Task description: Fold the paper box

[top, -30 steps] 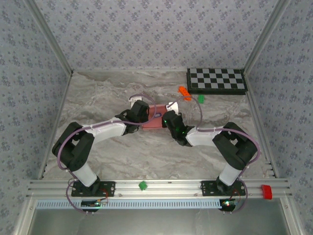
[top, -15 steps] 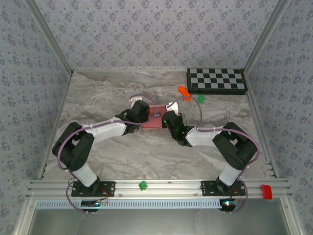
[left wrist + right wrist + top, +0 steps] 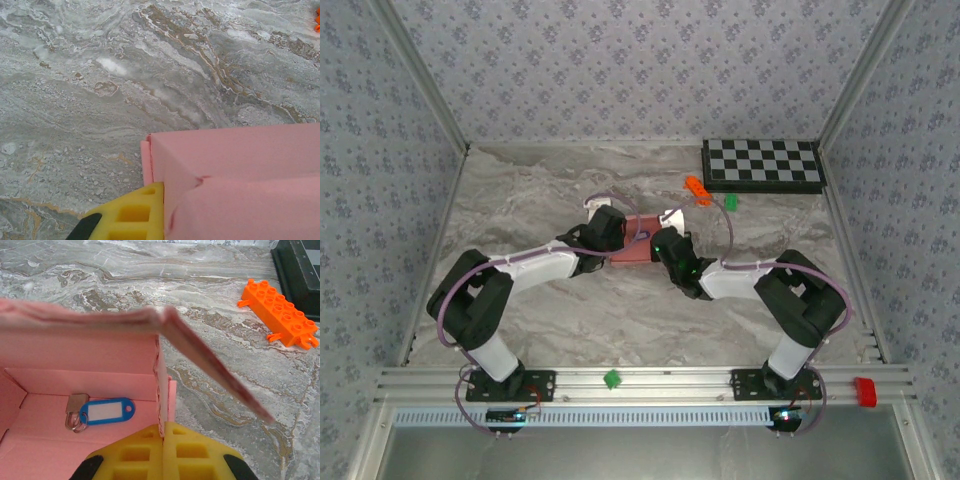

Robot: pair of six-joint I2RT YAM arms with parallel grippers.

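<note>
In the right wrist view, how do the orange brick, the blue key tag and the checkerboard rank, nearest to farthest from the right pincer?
From the right pincer:
1. blue key tag, just left, inside the paper box.
2. orange brick, farther right, on the table.
3. checkerboard, top right corner, beyond the brick.

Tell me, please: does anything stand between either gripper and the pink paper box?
Nothing visible does. The right gripper is shut on a wall of the paper box, and the left gripper's yellow finger lies against its corner.
</note>
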